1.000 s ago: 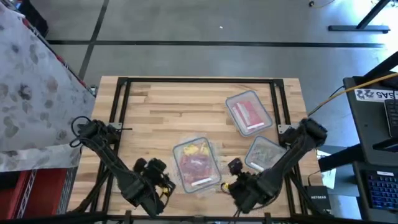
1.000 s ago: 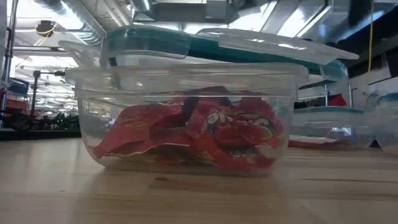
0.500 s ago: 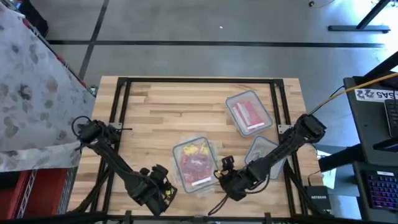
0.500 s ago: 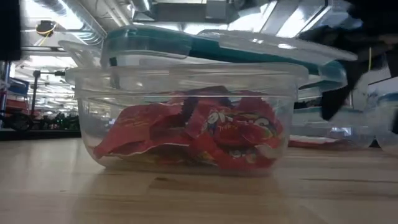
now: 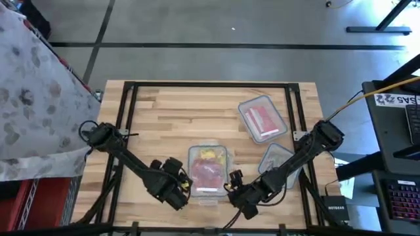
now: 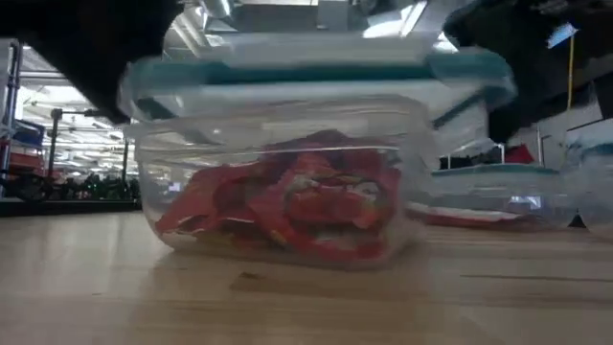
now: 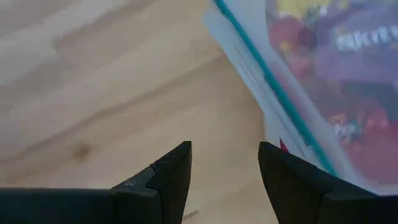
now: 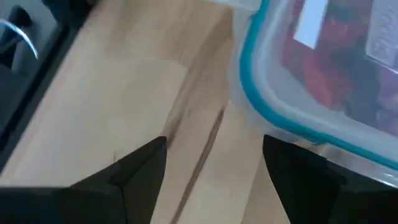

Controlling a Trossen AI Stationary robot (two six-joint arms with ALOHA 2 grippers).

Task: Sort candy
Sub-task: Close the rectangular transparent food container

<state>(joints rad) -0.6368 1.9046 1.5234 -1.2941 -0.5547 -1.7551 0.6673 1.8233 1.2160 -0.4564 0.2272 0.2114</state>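
both grippers flank the lidded tub (image 5: 209,172), candy (image 6: 287,206) heaped inside; left gripper (image 7: 224,168) and right gripper (image 8: 214,158) gape empty, so I'd square up on the teal-rimmed lid (image 8: 261,106) before gripping

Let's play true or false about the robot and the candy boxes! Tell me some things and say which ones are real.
1. Both grippers are right beside the near tub, one on each side. True: the left gripper is at one side and the right gripper at the other.
2. The near tub holds only yellow candy. False: the candy in it is mostly red.
3. The near tub has a teal-edged lid on top. True.
4. There is only one tub on the table. False: a second tub sits farther back and a third tub beside the right arm.
5. The left gripper's fingers are squeezed shut. False: they are open with nothing between them.
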